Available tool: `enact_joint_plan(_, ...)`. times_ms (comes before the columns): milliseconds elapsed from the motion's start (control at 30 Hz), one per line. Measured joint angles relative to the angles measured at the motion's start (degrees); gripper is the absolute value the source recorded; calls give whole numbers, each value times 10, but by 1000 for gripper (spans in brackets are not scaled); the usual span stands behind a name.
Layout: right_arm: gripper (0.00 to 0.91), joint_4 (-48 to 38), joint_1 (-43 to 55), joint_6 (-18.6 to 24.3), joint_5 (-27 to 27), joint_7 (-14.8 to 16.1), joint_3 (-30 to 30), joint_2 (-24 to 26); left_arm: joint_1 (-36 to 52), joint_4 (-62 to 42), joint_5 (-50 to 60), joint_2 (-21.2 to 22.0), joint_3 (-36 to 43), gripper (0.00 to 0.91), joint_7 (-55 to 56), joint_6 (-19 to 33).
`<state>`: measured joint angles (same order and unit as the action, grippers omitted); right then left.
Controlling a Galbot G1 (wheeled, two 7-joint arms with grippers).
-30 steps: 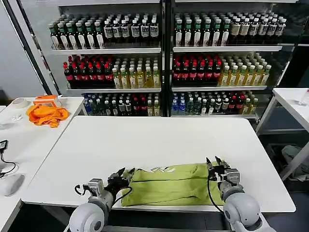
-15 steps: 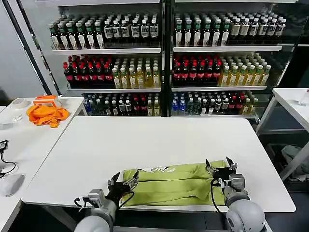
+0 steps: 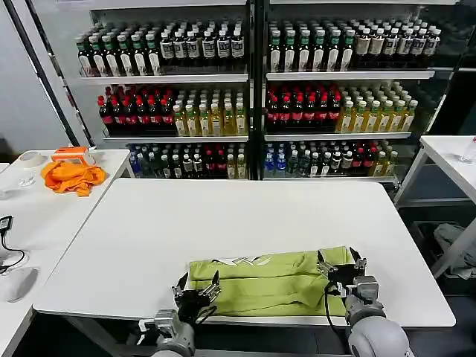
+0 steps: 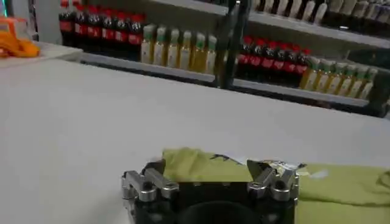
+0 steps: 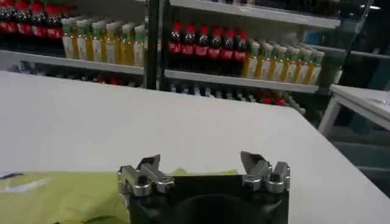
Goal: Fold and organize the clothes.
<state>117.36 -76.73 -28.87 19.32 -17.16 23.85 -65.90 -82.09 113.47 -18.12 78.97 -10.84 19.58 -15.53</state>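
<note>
The T-shirt [image 3: 268,281] is lying as a long folded band along the near edge of the desk [image 3: 238,216], stretching between the two claws. The left claw [image 3: 197,291] is sitting at the band's left end and the right claw [image 3: 343,266] at its right end; both are standing apart and gripping nothing, each with cloth just ahead of its fingertips. This looks like a pause between folds: the next move is probably calling for both claws to close on the ends and carry one end over the other.

The left wrist view is showing white lettering [image 4: 286,165] just beyond the left claw [image 4: 207,176]. The right wrist view is showing plain green cloth [image 5: 61,198] beside the right claw [image 5: 204,170].
</note>
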Motion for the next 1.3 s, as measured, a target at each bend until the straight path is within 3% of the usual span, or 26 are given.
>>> enact_joint_plan(133, 907, -2, -1, 1, -1, -1, 0, -2, 0, -13, 24, 9, 7, 60, 3, 14)
enact_joint_plan(500, 907, -5, 0, 2, -1, -3, 0, -3, 3, -42, 68, 11, 6, 71, 13, 46)
enact_joint_plan(533, 907, -5, 0, 2, -1, -4, 0, -4, 3, -44, 70, 11, 5, 312, 14, 47)
enact_joint_plan(567, 907, -5, 1, 2, -2, -4, -1, -4, 3, -46, 71, 11, 5, 816, 15, 49)
enact_joint_plan(600, 907, -6, 1, 2, -2, -4, -1, -5, 3, -47, 72, 11, 4, 907, 16, 50)
enact_joint_plan(1300, 907, -1, -4, 1, -3, -6, -2, -6, -37, -14, 37, 14, -10, 907, 29, 50)
